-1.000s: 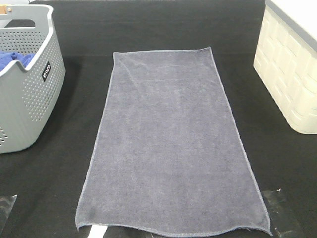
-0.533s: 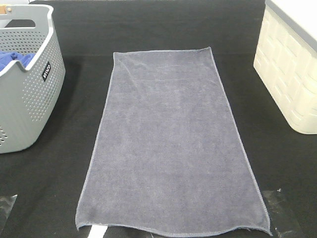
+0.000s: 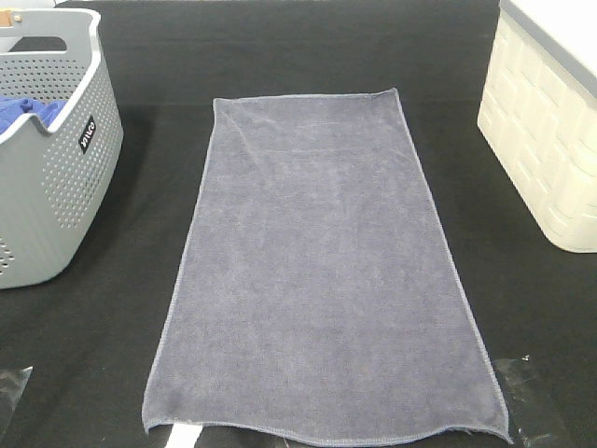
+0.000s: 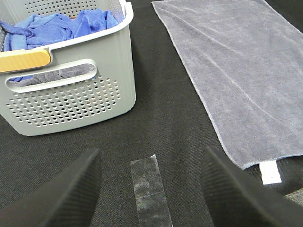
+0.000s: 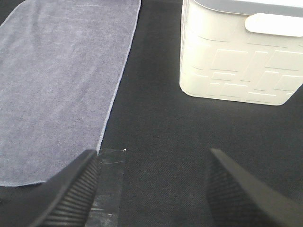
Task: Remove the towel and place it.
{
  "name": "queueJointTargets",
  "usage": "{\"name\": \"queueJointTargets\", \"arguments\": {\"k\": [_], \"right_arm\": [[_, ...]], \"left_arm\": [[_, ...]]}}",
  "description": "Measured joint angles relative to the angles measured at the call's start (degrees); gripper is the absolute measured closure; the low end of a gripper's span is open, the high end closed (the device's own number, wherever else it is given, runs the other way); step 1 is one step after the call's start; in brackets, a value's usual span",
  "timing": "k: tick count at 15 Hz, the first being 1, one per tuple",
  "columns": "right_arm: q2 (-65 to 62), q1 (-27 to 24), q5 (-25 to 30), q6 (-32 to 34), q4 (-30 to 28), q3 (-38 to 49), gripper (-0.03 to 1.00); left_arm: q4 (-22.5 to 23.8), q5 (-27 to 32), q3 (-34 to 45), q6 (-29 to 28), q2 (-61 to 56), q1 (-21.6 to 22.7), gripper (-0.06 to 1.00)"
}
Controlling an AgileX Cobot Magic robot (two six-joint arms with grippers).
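The grey-lavender towel point(image 3: 322, 271) lies spread flat and lengthwise on the black table, with a white tag at its near hem. It also shows in the left wrist view point(image 4: 241, 75) and the right wrist view point(image 5: 57, 80). My left gripper point(image 4: 149, 198) is open and empty, well above the table near a strip of clear tape point(image 4: 149, 189), apart from the towel. My right gripper point(image 5: 156, 198) is open and empty beside the towel's near right corner. Neither gripper shows in the exterior high view.
A grey perforated basket point(image 3: 65, 177) with a bright blue cloth point(image 4: 61, 26) inside stands at the left. A cream lidded bin point(image 3: 550, 131) stands at the right. Tape patches point(image 3: 527, 401) mark the near table corners.
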Motion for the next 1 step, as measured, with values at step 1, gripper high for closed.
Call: {"name": "queueJointTargets", "arguments": {"k": [1], "right_arm": [[0.0,0.0,0.0,0.0,0.0,0.0,0.35]], "left_arm": [[0.0,0.0,0.0,0.0,0.0,0.0,0.35]]}}
